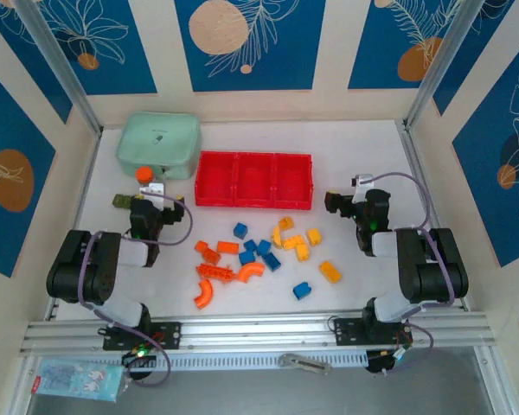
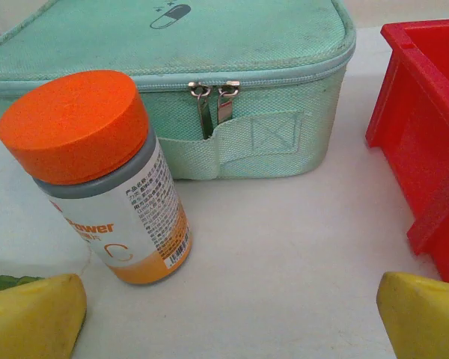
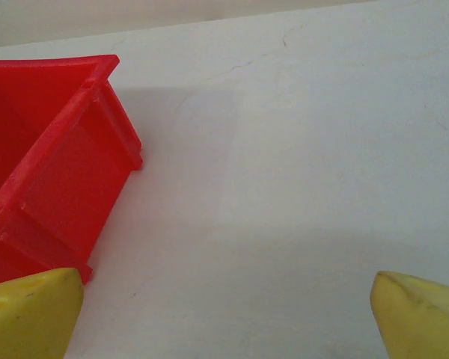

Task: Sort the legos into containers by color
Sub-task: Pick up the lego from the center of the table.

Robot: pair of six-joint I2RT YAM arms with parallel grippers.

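The legos (image 1: 259, 255), blue, orange and yellow, lie scattered on the white table in front of the red tray of containers (image 1: 253, 180). A curved orange brick (image 1: 203, 294) lies nearest the front edge. I see no brick inside the three compartments. My left gripper (image 1: 147, 210) (image 2: 232, 321) sits left of the pile, open over bare table, with the tray's left wall (image 2: 426, 134) to its right. My right gripper (image 1: 353, 204) (image 3: 228, 318) is right of the tray, open, and the tray's corner (image 3: 52, 172) lies to its left.
A mint green zipped case (image 1: 158, 144) (image 2: 179, 90) stands at the back left. An orange-capped bottle (image 1: 147, 180) (image 2: 97, 172) stands just ahead of my left gripper. A small dark green block (image 1: 121, 201) lies beside it. Walls close in the table's sides.
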